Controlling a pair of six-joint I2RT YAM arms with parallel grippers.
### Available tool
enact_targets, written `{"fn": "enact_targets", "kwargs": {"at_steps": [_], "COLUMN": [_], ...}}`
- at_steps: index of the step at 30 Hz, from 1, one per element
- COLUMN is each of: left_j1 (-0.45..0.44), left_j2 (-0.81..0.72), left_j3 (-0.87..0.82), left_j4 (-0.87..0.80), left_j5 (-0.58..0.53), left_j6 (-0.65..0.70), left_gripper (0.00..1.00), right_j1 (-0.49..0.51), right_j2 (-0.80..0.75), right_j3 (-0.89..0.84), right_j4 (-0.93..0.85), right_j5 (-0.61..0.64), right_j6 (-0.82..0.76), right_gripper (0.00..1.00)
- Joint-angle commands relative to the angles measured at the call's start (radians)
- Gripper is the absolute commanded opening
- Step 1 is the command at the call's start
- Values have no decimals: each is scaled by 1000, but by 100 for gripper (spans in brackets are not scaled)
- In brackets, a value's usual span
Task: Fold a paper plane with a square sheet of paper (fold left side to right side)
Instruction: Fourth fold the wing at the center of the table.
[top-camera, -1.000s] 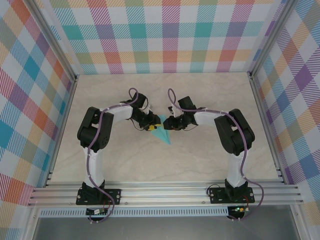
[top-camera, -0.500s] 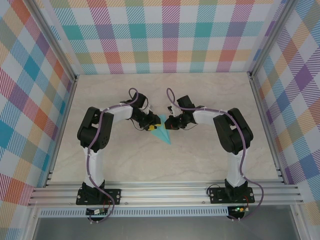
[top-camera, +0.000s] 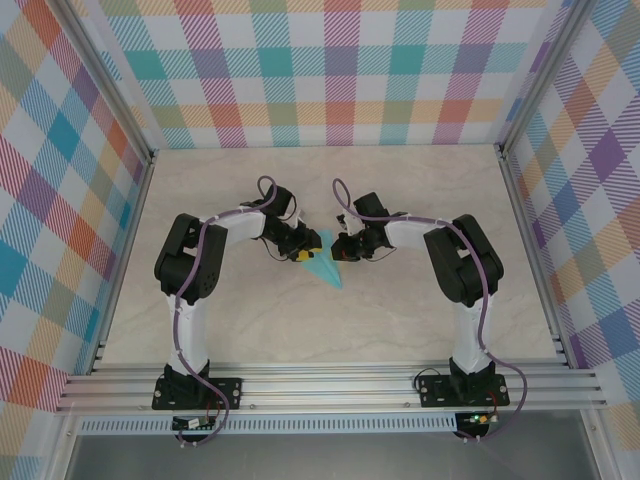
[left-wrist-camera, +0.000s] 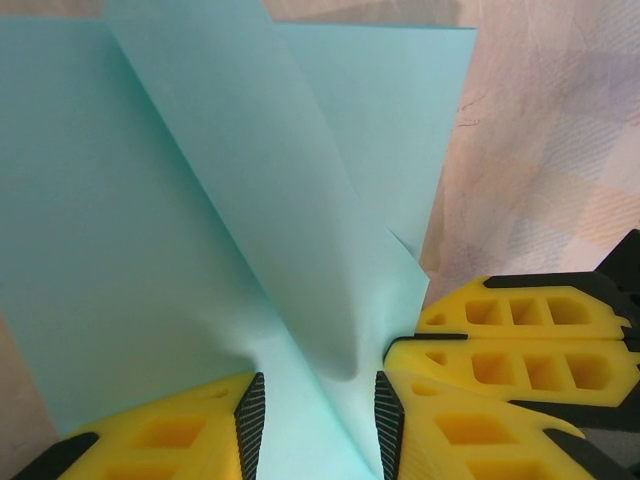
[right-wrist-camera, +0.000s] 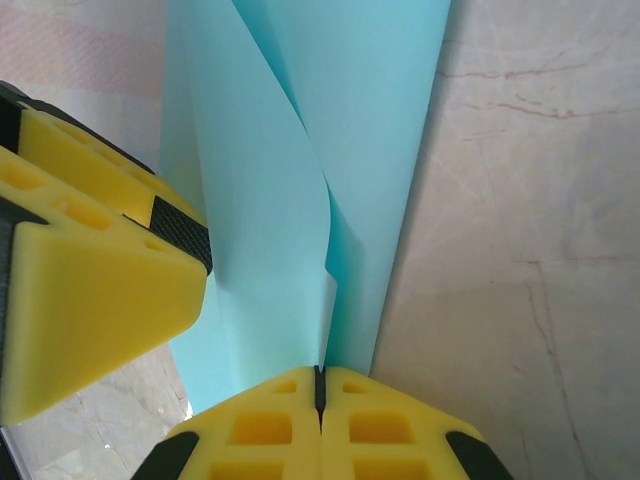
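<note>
The turquoise sheet of paper (top-camera: 327, 268) lies mid-table as a creased pointed shape, its tip toward the near edge. My left gripper (top-camera: 303, 254) is at its left edge and my right gripper (top-camera: 341, 251) at its right edge. In the left wrist view the paper (left-wrist-camera: 200, 200) rises in a ridge between the open fingers of the left gripper (left-wrist-camera: 318, 390); whether the pads touch it is unclear. In the right wrist view the right gripper (right-wrist-camera: 320, 372) is shut on a raised fold edge of the paper (right-wrist-camera: 270, 200). The left gripper's finger (right-wrist-camera: 95, 290) stands close beside it.
The beige marbled table (top-camera: 400, 320) is walled by checked panels, with an aluminium rail (top-camera: 330, 385) along the near edge. Both arms meet at the centre, their grippers a finger's width apart. The right gripper's yellow fingers (left-wrist-camera: 520, 345) sit at the paper's right edge.
The right arm has barely moved, no nearer to the left gripper, and the raised part of the paper between the grippers has not narrowed. The left arm has stayed put.
</note>
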Motion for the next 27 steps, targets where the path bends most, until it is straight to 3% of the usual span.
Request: {"fn": "enact_targets", "kwargs": {"at_steps": [1, 27], "left_j1": [-15, -11], "left_j2": [19, -103], "left_j3": [4, 107], "left_j4": [-39, -94], "left_j5": [-41, -17], "left_j6": [5, 11], "left_gripper": [37, 38], "right_j1": [-4, -2], "right_j2": [12, 39], "right_j3": [15, -33], "right_j4": [-28, -60], "right_j5": [7, 16], "right_j6": [-16, -23], "right_gripper": [0, 0]}}
